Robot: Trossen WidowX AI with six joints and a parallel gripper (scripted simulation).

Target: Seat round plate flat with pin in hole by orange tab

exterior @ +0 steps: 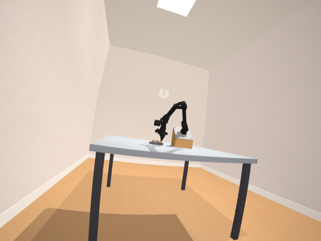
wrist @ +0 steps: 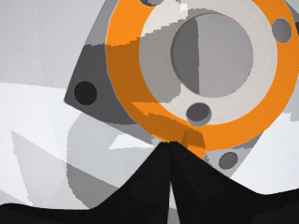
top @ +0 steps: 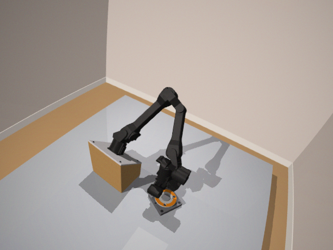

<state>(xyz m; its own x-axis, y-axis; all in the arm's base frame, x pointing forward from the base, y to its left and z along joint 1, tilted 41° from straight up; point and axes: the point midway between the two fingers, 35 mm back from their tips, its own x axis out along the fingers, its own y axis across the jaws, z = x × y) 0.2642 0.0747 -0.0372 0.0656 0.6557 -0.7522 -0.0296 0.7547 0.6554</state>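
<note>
The round plate (top: 169, 204) (exterior: 154, 140) (wrist: 123, 70), an orange ring around a pale centre, sits on the dark square base (top: 168, 210) (wrist: 100, 105). The grey post (wrist: 224, 56) shows in its central opening. The orange tab (wrist: 198, 150) points toward the bottom of the wrist view, and the hole beside it (wrist: 198, 113) looks grey inside. The pin cannot be made out, nor whether the plate is flat. My gripper (exterior: 161, 140) (wrist: 168, 149) is shut and empty, its tips at the plate's rim just left of the tab in the wrist view. Contact cannot be told.
The tan box (top: 107, 169) (exterior: 182, 143) carrying the arm's foot stands left of the base in the top view. The arm arches over from it, and its wrist hangs over part of the base. Shadows cross the plate and table.
</note>
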